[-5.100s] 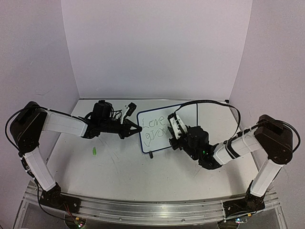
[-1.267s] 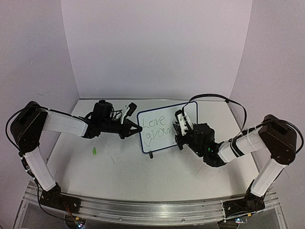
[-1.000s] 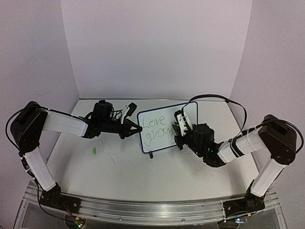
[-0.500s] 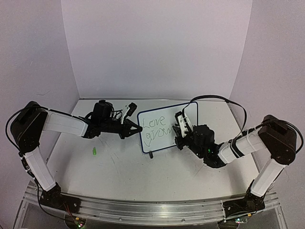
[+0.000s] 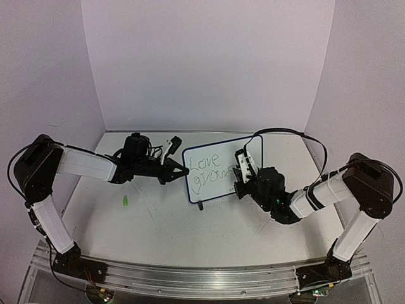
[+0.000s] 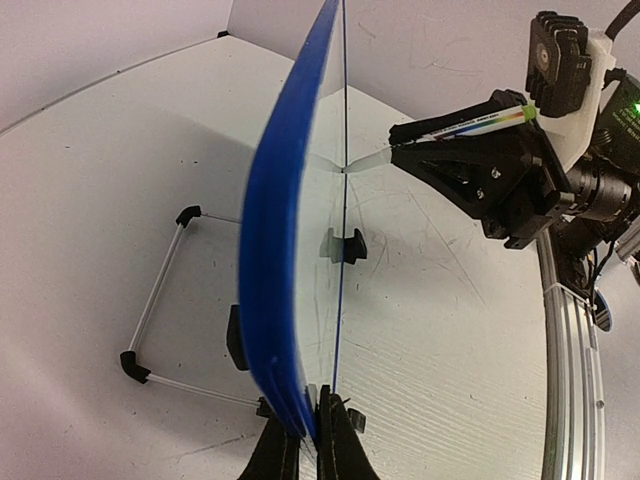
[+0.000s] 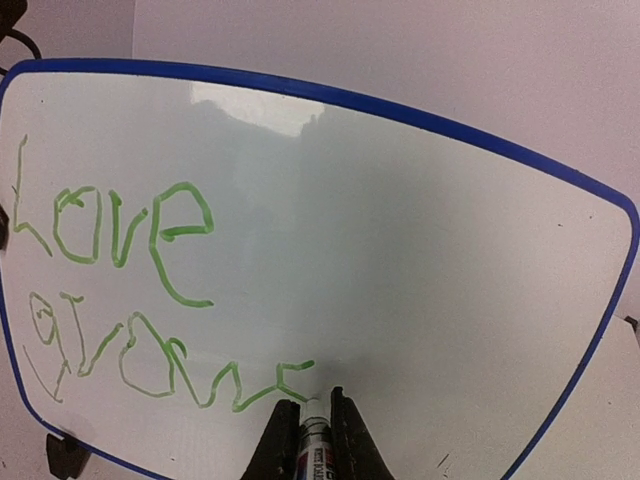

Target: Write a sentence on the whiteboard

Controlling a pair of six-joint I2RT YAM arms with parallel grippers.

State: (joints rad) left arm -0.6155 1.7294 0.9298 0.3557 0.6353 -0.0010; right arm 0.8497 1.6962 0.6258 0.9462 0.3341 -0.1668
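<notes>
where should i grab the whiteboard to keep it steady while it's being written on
Pinch the whiteboard across its blue rim at the left edge, coming in edge-on from the left. It stands upright on small feet and is thin, so jaws closing across its thickness suit it and leave the writing face free for the marker. The left gripper is shut there now.

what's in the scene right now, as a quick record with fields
whiteboard: upright on the table
left gripper: shut on the whiteboard's edge
right gripper: shut on the marker
marker tip: on the whiteboard, at the end of line two
sentence: green, "Love" over "grow"
loose item: small green piece, left of the whiteboard
</notes>
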